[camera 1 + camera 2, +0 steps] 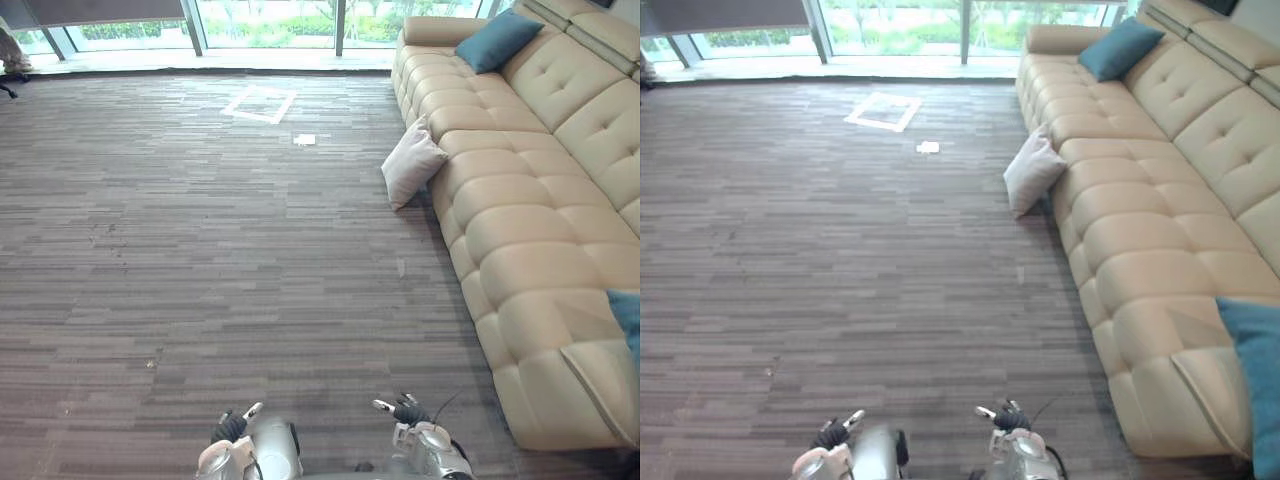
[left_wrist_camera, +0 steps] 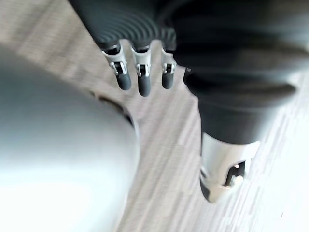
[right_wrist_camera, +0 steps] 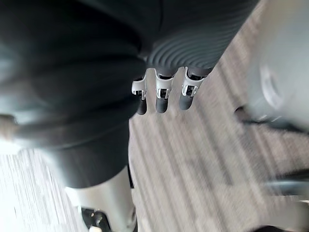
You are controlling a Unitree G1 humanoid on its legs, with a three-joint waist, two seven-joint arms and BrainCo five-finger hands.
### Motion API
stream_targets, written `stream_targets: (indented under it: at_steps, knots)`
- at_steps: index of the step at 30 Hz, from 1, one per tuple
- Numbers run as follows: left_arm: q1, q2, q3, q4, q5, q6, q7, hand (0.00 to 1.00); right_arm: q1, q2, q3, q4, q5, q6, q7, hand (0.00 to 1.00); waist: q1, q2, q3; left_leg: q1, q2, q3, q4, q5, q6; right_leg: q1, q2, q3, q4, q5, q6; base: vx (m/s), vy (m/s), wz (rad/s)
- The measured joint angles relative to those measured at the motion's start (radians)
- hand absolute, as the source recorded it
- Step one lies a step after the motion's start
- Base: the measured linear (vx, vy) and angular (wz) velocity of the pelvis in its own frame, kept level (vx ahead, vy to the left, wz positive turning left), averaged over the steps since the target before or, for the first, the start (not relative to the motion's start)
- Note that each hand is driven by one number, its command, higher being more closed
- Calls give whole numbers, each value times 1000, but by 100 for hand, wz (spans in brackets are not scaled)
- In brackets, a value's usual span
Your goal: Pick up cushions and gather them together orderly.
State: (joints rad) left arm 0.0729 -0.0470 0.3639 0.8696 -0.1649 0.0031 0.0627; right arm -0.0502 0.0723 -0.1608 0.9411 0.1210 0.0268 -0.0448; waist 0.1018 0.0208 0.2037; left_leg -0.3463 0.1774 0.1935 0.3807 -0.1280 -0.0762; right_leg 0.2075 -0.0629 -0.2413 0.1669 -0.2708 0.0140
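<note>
The pale cushion [image 1: 412, 162] is down on the floor [image 1: 200, 250]. It stands on its edge and leans against the front of the sofa [image 1: 520, 215]. It should not be down there, I think.

The far blue cushion [image 1: 497, 40] is up on the sofa, at the end by the windows [image 1: 265, 20], and it leans on the sofa's back. The near blue cushion [image 1: 1252, 370] is on the sofa too, at the end close to me. The edge of the view cuts it off, so I see only part of it. The three cushions are well apart from each other. None of them touch.

So I think the job has hardly begun. No cushion is in a pile and no cushion is in my hands. All three need to come together in one neat spot, and the pale one has to come up off the floor first.

My left hand [image 1: 232, 425] and my right hand [image 1: 405, 409] hang low by my sides, at the bottom of the view. The fingers on both are loose and apart, with the thumbs held away. They hold nothing, and past them I see only the striped floor. Both hands are far from every cushion, so I guess I must walk over to the sofa before I can grab one.

Further off on the floor there is a tape square [image 1: 259, 103] and a small white scrap [image 1: 305, 139]. They are not near any cushion.
</note>
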Motion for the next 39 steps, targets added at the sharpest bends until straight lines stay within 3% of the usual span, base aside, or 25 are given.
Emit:
stream_targets:
  at_steps: [1, 3, 4, 5, 7, 8, 9, 11, 13, 15, 18, 20, 21, 22, 24, 25, 26, 28, 30, 32, 33, 34, 35, 36, 39]
  knots:
    - [4, 3, 3, 0, -8, -1, 1, 0, 3, -1, 12, 18, 0, 0, -1, 0, 15, -13, -22, 5, -26, -4, 2, 115, 23, 26, -23, 44, -18, -11, 21, 531, 250, -82]
    - [-2, 25, -1, 3, -13, -1, 1, 0, 8, 0, 24, 16, -1, 4, 1, 0, 6, -48, -42, -7, -52, 25, 80, 30, 77, 17, -72, 66, 29, 12, 16, 815, 373, -39]
    - [-3, 42, -2, 10, -16, 4, 2, 0, 25, 0, 21, 16, -2, 3, -4, 0, 12, -76, -57, 17, -73, 56, 131, -35, 112, -32, -124, 102, 182, 44, 62, 871, 409, -27]
    - [-5, 48, -8, 14, -17, 5, 3, 0, 26, 0, 21, 15, -2, 3, -4, 0, 11, -83, -59, 35, -84, 63, 134, -49, 123, -56, -141, 113, 256, 62, 73, 516, 259, -28]
    - [-20, 63, -42, 49, -20, 7, 7, 0, 26, -6, 15, 14, -2, -1, -6, 0, 4, -77, -50, 124, -104, 76, 117, -91, 140, -186, -181, 151, 582, 169, 79, 503, 229, -7]
    - [-24, 64, -48, 55, -19, 9, 9, 0, 26, -6, 17, 15, -2, -1, -5, 0, 1, -74, -45, 144, -107, 75, 112, -98, 143, -209, -183, 153, 649, 173, 79, 594, 236, -4]
    - [-29, 62, -71, 68, -20, 12, 21, 0, 37, -8, 22, 14, -3, 0, 2, 0, -11, -59, -29, 272, -118, 75, 60, -122, 158, -311, -176, 154, 891, 154, 77, 453, 152, 0]
    - [-24, 50, -71, 71, -20, 12, 22, 0, 53, -6, 24, -16, -4, 0, 3, 0, -25, -34, -33, 384, -121, 77, -38, -158, 139, -410, -161, 96, 928, 125, 64, 413, 87, -13]
    - [-27, 58, -68, 82, -20, 13, 25, 0, 50, -3, 13, -52, -4, -12, 7, 0, -37, -49, -24, 476, -136, 94, -94, -195, 120, -530, -163, 5, 830, 88, 47, 460, 24, -21]
    - [-29, 60, -68, 99, -18, 13, 27, 0, 51, -4, -17, -70, -5, -25, 7, 0, -54, -49, -23, 540, -138, 98, -125, -226, 107, -565, -157, -120, 594, 91, 29, 406, -24, -2]
    - [-48, 49, -69, 114, -9, 13, 25, 0, 52, -7, -41, -69, -5, -31, 7, 0, -64, -48, -23, 644, -143, 76, -195, -265, 71, -580, -87, -141, 230, 174, 26, 513, -76, 27]
    - [-39, 39, -66, 115, 16, 13, 24, 0, 48, -4, -31, -70, -8, -30, 6, 0, -80, -49, -29, 702, -139, 18, -185, -279, 64, -576, -58, -76, 273, 237, -71, 672, -161, 63]
    - [-40, 30, -65, 119, 18, 13, 22, 0, 47, -9, -31, -59, -14, -29, 4, 0, -85, -31, -36, 668, -115, -17, -66, -279, 63, -570, -51, -76, 324, 231, -96, 831, -245, 45]
    - [-44, 7, -51, 109, 18, 13, 21, 0, 44, -24, -29, -59, -14, -19, 4, 0, -84, 9, -46, 549, -57, -55, 221, -234, 3, -538, -21, -92, 332, 178, -101, 824, -236, 23]
    - [-33, -19, -14, 97, 17, 14, 22, 0, 32, -39, -19, -59, -14, -12, 2, 0, -72, 66, -42, 391, 6, -102, 569, -60, -76, -479, 25, -94, 317, 130, -120, 614, -103, -43]
    - [-32, -19, -6, 96, 18, 15, 21, 0, 19, -36, -13, -38, -11, -6, -3, 0, -64, 85, -27, 317, 57, -77, 715, -69, -73, -409, 64, -67, 290, 101, -124, 685, -19, -67]
    - [-34, -16, -5, 90, 18, 15, 21, 0, 6, -30, -11, -25, -11, -4, -4, 0, -62, 82, -19, 291, 73, -60, 747, -84, -62, -364, 70, -58, 270, 91, -123, 783, -21, -45]
    - [-27, 4, -5, 50, 16, 11, 22, 0, 15, -6, 1, -3, -4, 6, -13, 0, -45, 28, -7, 185, 96, 35, 700, -131, -16, -212, 63, -24, 148, 77, -108, 635, -10, -26]
    - [-18, 0, -4, 30, 15, 9, 22, 0, 15, 1, 7, -4, -2, 6, -15, 0, -37, 11, -18, 110, 106, 104, 554, -152, 12, -143, 56, 0, 70, 84, -93, 497, 52, -37]
    - [-15, -3, 9, 25, 15, 9, 22, 0, 5, 1, 1, -5, -2, 7, -19, 0, -30, 12, -17, 56, 90, 126, 279, -146, 20, -66, 45, 29, 1, 81, -64, 635, 182, -40]
    - [-12, -3, 12, 25, 15, 8, 23, 0, 3, 1, -1, -5, -3, 6, -19, 0, -21, 9, -19, 51, 64, 107, 116, -102, 9, -41, 30, 47, -18, 69, -42, 436, 213, -46]
    - [-6, -3, 14, 26, 13, 9, 24, 0, 4, 0, -1, -3, -3, 4, -19, 0, -14, 8, -22, 49, 38, 65, -3, -10, -4, -22, 20, 65, -34, 52, -12, 634, 370, -70]
    - [2, 5, 14, 26, 8, 5, 26, 0, 7, -1, 14, 14, -4, 4, -19, 0, -3, -10, -43, 60, -14, 41, -15, 71, 33, -7, -15, 96, -42, 35, 14, 536, 318, -50]
    - [1, 13, 13, 26, 10, 5, 26, 0, 7, -1, 21, 19, -4, 7, -15, 0, -3, -25, -52, 59, -29, 53, -12, 52, 34, 1, -32, 96, -42, 37, 13, 669, 369, -27]
    - [-13, 35, -7, 37, 13, 6, 27, 0, 32, -1, 15, 17, -5, 10, -18, 0, -4, -54, -63, 94, -67, 83, 54, -24, 99, -42, -98, 110, 132, 73, 56, 524, 280, -5]
